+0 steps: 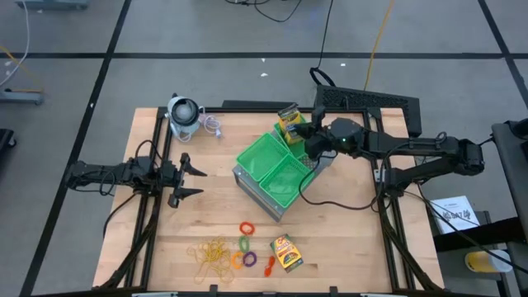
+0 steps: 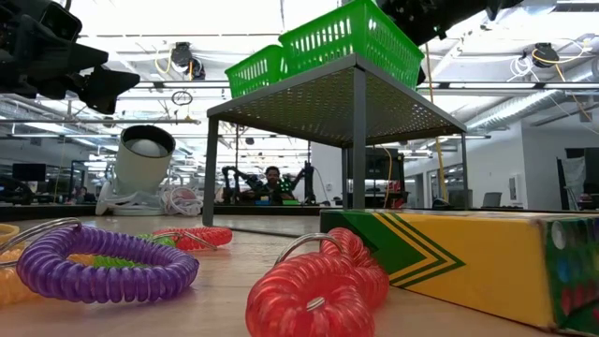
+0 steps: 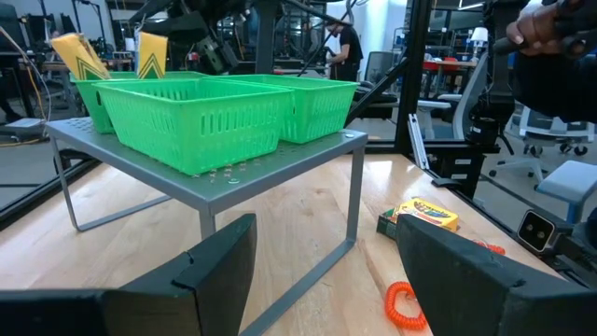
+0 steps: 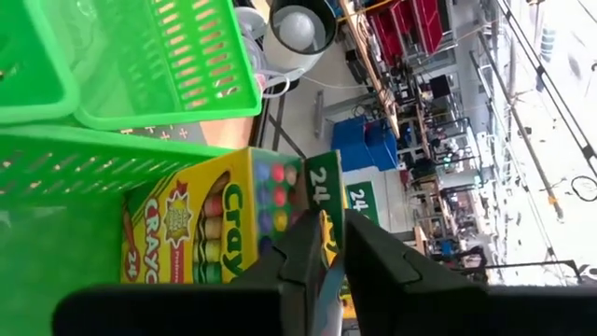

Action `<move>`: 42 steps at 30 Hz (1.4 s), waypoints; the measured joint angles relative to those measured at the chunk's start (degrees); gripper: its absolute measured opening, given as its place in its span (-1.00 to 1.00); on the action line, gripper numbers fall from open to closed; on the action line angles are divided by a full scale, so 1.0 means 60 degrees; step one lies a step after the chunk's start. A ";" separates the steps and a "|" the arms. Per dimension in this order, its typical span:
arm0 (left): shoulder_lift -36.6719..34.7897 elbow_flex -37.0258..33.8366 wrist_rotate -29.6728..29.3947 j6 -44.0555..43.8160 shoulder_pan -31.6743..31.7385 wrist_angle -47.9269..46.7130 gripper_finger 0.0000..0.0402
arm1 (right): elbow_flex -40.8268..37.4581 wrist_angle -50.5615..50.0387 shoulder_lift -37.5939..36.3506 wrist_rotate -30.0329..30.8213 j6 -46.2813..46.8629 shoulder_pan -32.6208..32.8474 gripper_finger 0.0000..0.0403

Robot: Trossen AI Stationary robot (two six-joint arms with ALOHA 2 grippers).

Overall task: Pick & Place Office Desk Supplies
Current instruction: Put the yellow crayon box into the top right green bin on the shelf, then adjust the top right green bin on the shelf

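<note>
- Red ring (image 2: 314, 290), purple ring (image 2: 98, 262) and crayon box (image 2: 468, 257) are lying nearest on the tabletop (image 1: 346, 239), by the rubber bands (image 1: 210, 254).
- Right hand (image 1: 307, 136) is pinching narrowly on a second box (image 4: 201, 224), which is standing in the far tray (image 1: 262, 153).
- A third box (image 3: 151, 53) is standing beside it.
- Left hand (image 1: 188, 181) is hovering wide, empty, well apart from the trays.

My two robot arms are black and thin, with shiny round joints. Black cables loop along them. Each ends in two flat, dark, pointed fingers (image 3: 466, 266), like little claws.
</note>
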 joint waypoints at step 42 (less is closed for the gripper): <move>0.0000 0.0000 -0.0001 0.0000 0.0000 0.0000 0.32 | 0.0413 -0.0934 -0.1539 -0.3127 0.8278 0.3152 -0.54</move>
